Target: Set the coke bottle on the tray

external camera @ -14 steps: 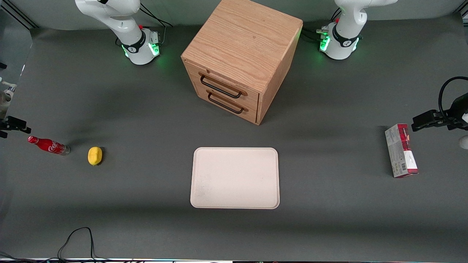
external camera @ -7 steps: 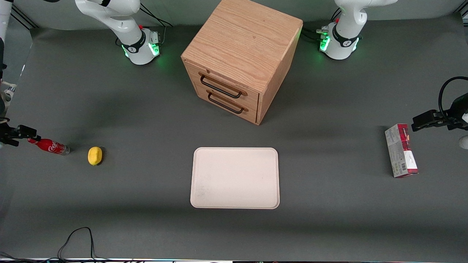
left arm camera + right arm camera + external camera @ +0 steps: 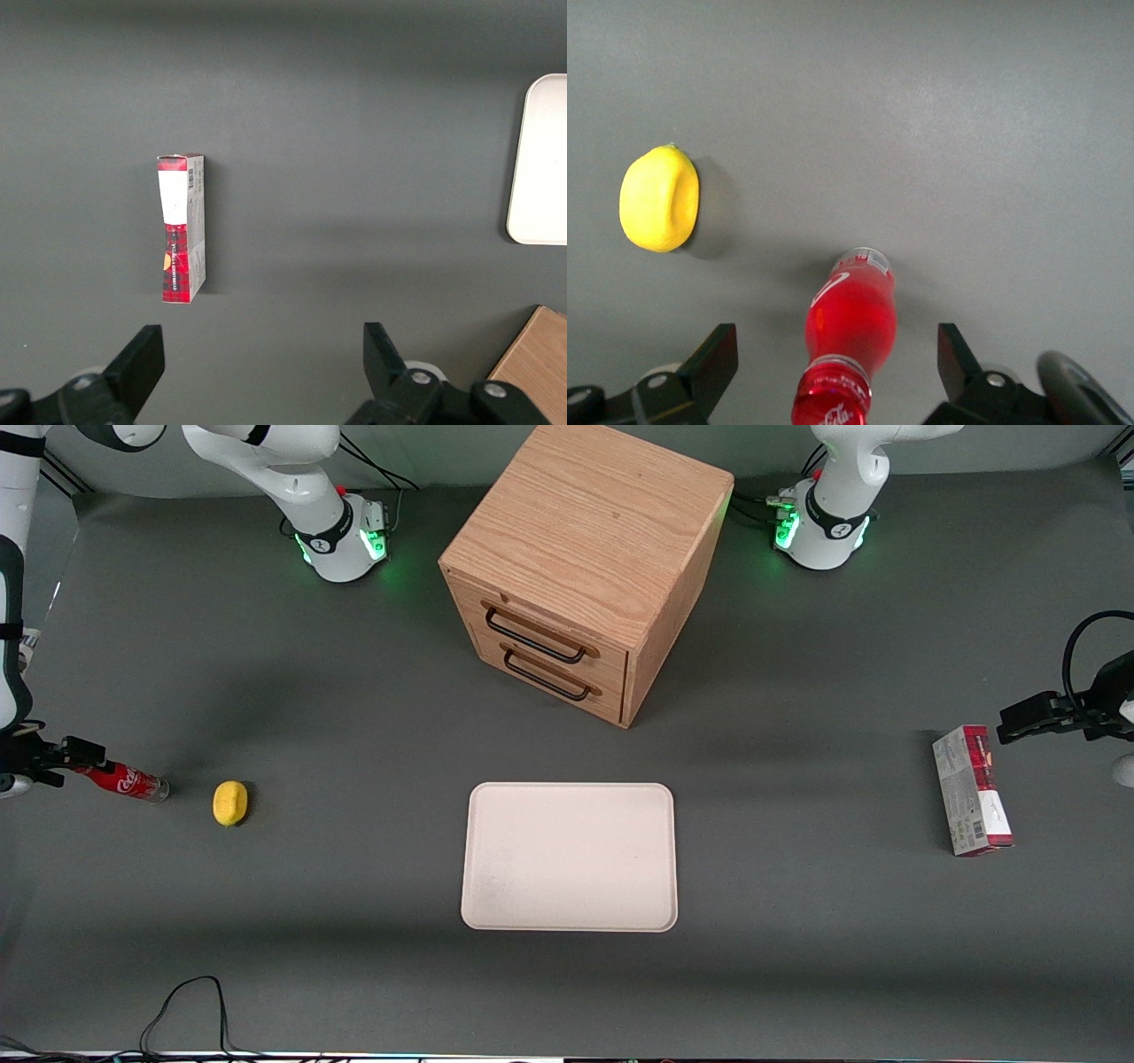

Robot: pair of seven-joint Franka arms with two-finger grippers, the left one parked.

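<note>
The gripper [image 3: 833, 367] hovers over the bottle [image 3: 124, 780], its 2 fingers [image 3: 713, 363] spread wide, straddling it. It probably should descend squarely before closing. The bottle lies on the worktop [image 3: 354, 974] beside a lemon [image 3: 230, 802], well apart from the tray [image 3: 570, 857]. Red label, white script, clear base.

White "Coca-Cola" script readable on red label of coke bottle [image 3: 124, 780], lying between spread fingers of gripper [image 3: 837, 365]. Barcode on carton [image 3: 971, 790], digits and print unreadable.
</note>
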